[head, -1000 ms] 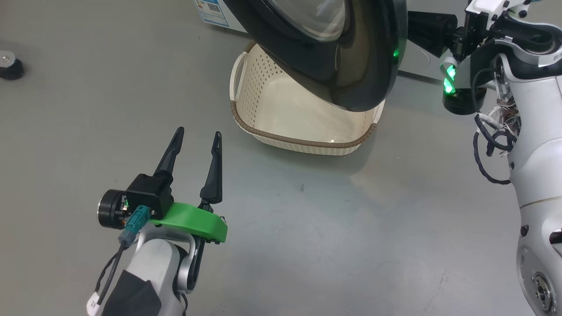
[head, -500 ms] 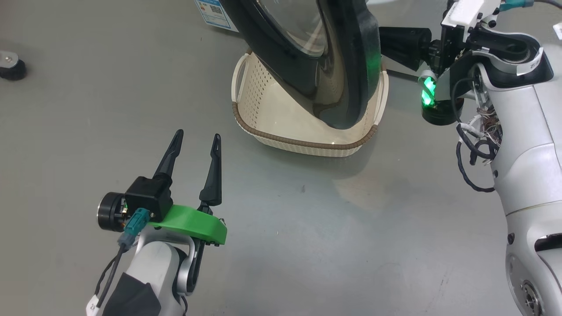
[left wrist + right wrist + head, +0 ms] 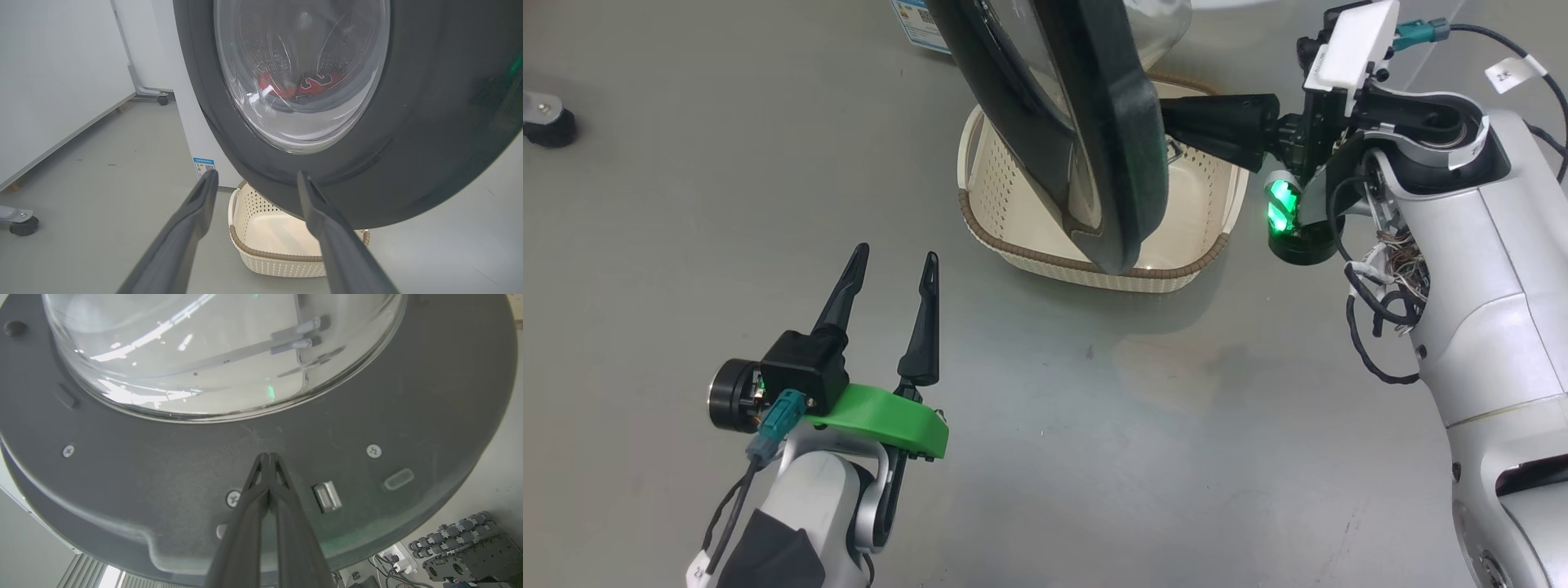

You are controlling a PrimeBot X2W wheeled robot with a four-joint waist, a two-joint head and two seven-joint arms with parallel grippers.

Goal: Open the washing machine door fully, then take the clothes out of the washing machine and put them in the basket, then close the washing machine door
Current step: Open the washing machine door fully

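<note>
Black plastic is dominating the head view: the washing machine door [image 3: 1111,163] is standing nearly edge-on at twelve o'clock, hanging over the basket [image 3: 1094,269], which is sitting empty on the grey floor [image 3: 1176,449]. At seven o'clock my left gripper [image 3: 894,255] is hovering above the floor, fingers spread, nothing between them. At two o'clock my right gripper [image 3: 1176,122] is reaching to the door's back face, its tips hidden behind the rim.

From the left wrist, the left gripper [image 3: 257,173] is pointing its parted fingers at the door [image 3: 429,122]. Through the glass I am seeing the clothes [image 3: 310,85] lying in the drum of the washing machine [image 3: 196,134]. The basket [image 3: 278,257] is showing at six o'clock, under the door's lower edge.

From the right wrist, the right gripper [image 3: 267,455] is keeping its fingers pressed together, holding nothing; the tips are meeting the door [image 3: 408,408] on its inner face, just below the glass bowl [image 3: 204,355], with a metal latch [image 3: 327,496] at four o'clock from them.
</note>
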